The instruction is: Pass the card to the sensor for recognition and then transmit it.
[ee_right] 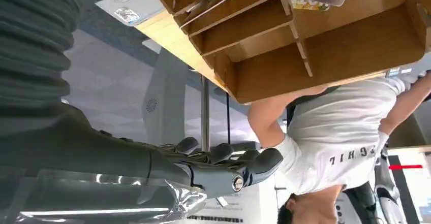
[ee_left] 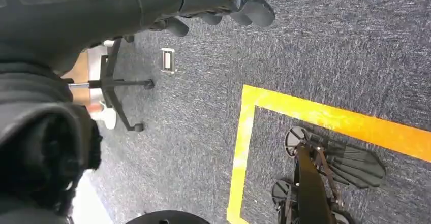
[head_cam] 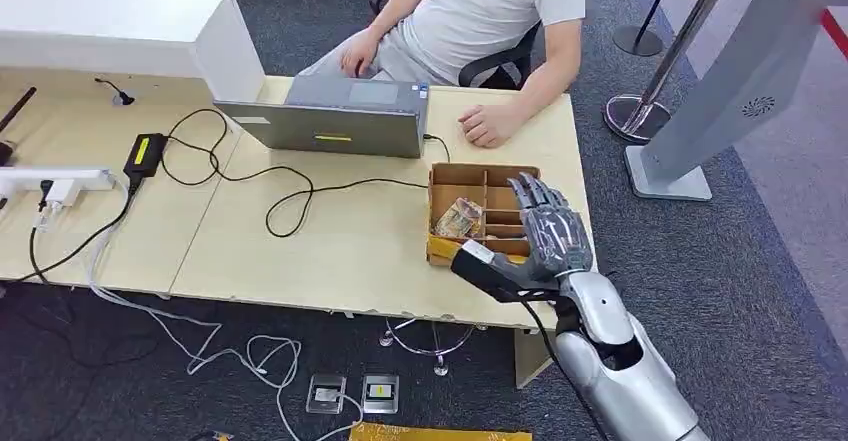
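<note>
Right hand (head_cam: 548, 233) — fingers spread, holding nothing — above divided wooden box (head_cam: 452, 181).

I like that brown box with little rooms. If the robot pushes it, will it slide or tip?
Probably slide: the cardboard box is low, wide and flat on the smooth desk. It looks light, since it seems to be thin board. The right hand hovers open above it, holding nothing.
</note>
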